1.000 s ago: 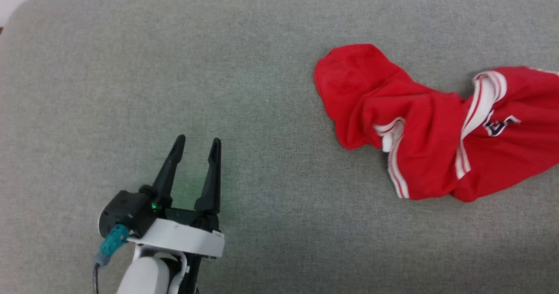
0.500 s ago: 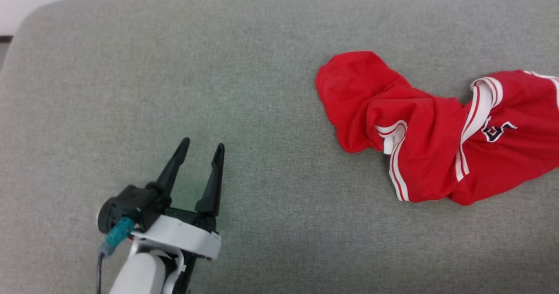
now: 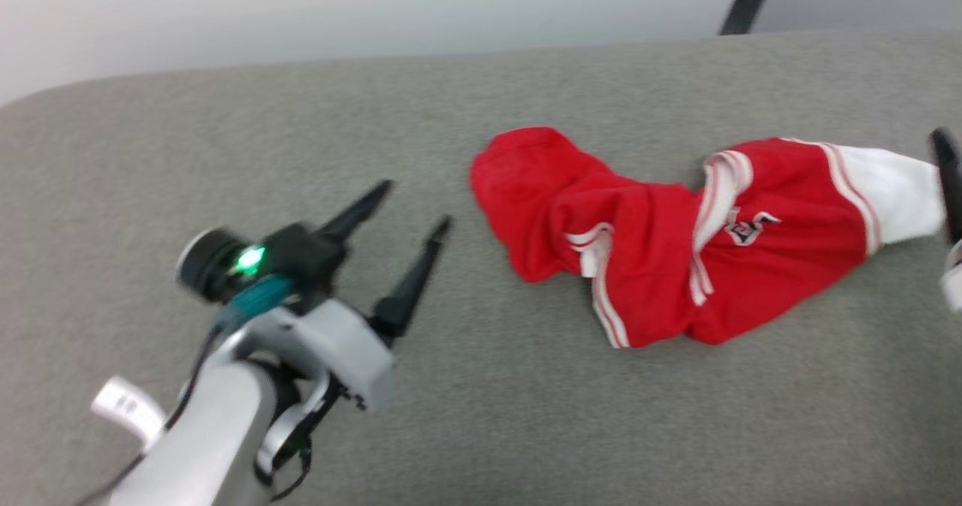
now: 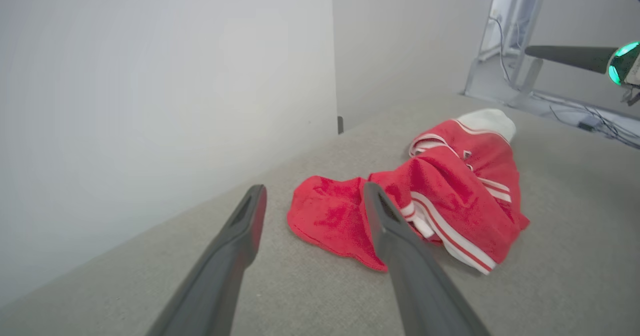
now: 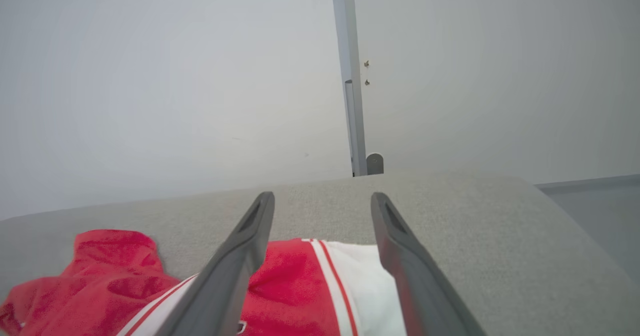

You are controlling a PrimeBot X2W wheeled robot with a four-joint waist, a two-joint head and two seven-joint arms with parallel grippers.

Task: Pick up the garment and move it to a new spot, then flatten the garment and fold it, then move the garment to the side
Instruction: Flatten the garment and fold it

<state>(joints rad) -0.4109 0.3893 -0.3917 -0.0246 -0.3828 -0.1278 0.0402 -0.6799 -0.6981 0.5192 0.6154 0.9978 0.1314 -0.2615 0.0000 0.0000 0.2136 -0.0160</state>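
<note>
Grey woven upholstery forms the surface (image 3: 225, 107), and the garment (image 3: 661, 250) lies crumpled on it, right of centre, with neither arm holding it. Note first that the head camera has swung within the last second. The wall (image 3: 376, 10) now runs along the top and the whole scene sits further left, so the garment's apparent shift is not a displacement; its folds keep the same shape. The real change is at the left. The left gripper (image 3: 417, 205), previously pointing straight ahead and well apart from the cloth, now angles toward the garment's rounded red end and stands near it, fingers spread wide and holding nothing. Moving right, the logo patch (image 3: 748, 228) and the white panel (image 3: 894, 190) at the far end are now in frame. At that end the right gripper (image 5: 322, 198) has come in, fingers equally wide, poised over the white panel; contact cannot be confirmed. Assessment: only the left arm appears to be closing on the garment for a pick-up. The first step, lifting and relocating, has not yet begun.
</note>
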